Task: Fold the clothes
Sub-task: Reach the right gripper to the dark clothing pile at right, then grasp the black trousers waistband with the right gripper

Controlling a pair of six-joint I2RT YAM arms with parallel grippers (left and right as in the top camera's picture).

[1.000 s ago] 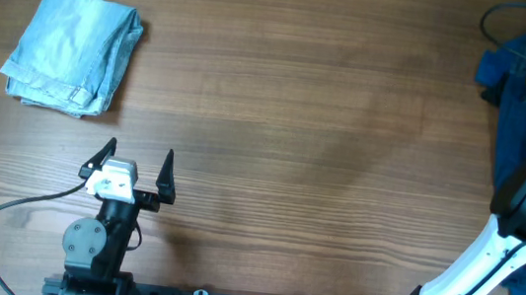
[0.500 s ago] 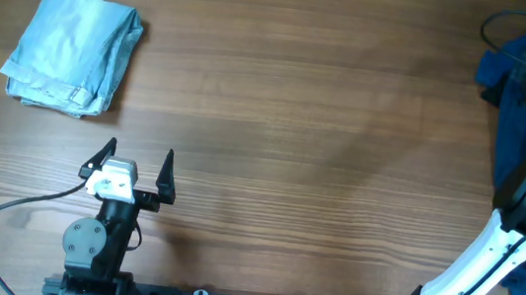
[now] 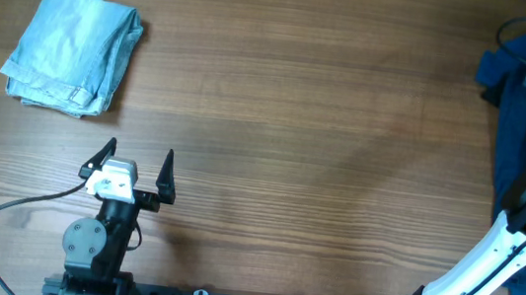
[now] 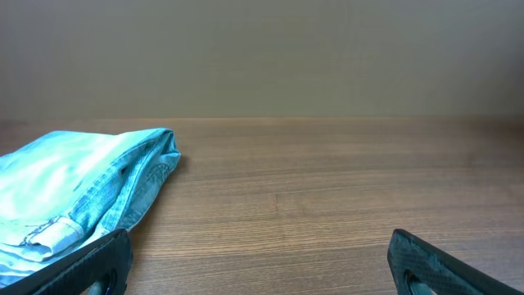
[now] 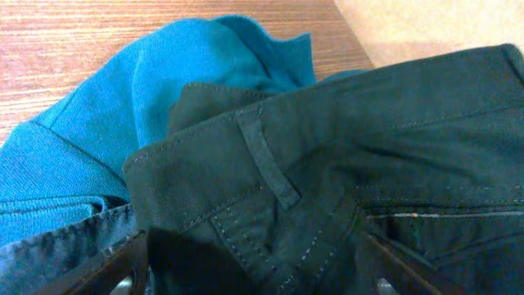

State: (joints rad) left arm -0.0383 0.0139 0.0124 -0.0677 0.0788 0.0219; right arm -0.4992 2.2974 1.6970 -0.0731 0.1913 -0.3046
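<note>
Step 1 is grabbing the shorts (image 5: pixel 426 164). My right gripper (image 5: pixel 254 269) hangs wide open over them, empty. My left gripper (image 3: pixel 138 165) is open and empty too. Next, I should pinch the waistband (image 5: pixel 327 115).

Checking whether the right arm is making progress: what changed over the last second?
The right gripper shifted slightly rightward over the blue garment and the black shorts. Its jaws are open, with nothing grasped. The left gripper, open, and the folded denim stayed put.
</note>
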